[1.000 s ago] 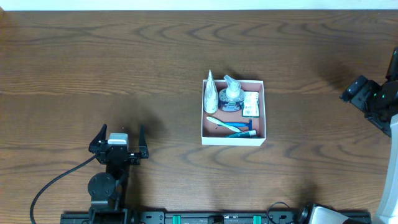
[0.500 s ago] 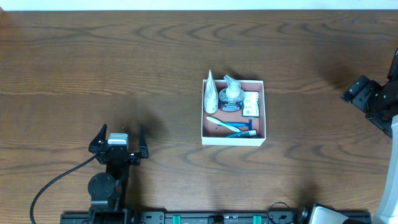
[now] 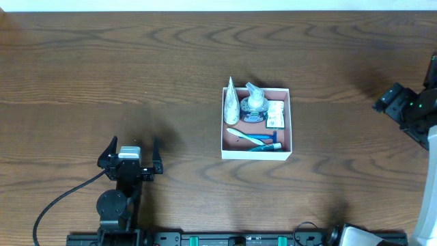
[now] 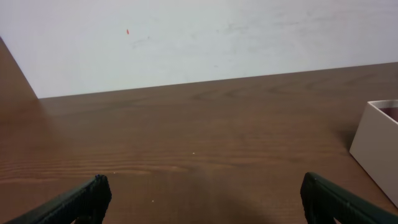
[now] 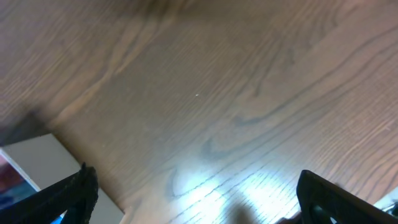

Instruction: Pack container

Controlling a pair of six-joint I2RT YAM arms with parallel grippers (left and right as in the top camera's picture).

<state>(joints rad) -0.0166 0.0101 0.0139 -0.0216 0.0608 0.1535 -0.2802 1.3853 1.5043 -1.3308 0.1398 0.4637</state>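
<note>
The container (image 3: 256, 153), a shallow white-walled square box with a pink inside, sits at the table's middle. It holds a grey tube, a clear pump bottle, a small green-and-white packet, a blue razor, a white-and-teal toothbrush and a small teal tube. Its white wall shows at the right edge of the left wrist view (image 4: 377, 143) and at the lower left of the right wrist view (image 5: 37, 158). My left gripper (image 3: 130, 152) is open and empty near the front left, well left of the container. My right gripper (image 3: 395, 99) is open and empty at the far right edge, raised above the table.
A black cable (image 3: 58, 201) runs from the left gripper toward the front edge. A white wall (image 4: 186, 37) stands beyond the table's far edge. Brown wood table (image 3: 136, 68) spreads around the container.
The right arm has shifted very slightly at the right edge. The left arm and the container have not moved.
</note>
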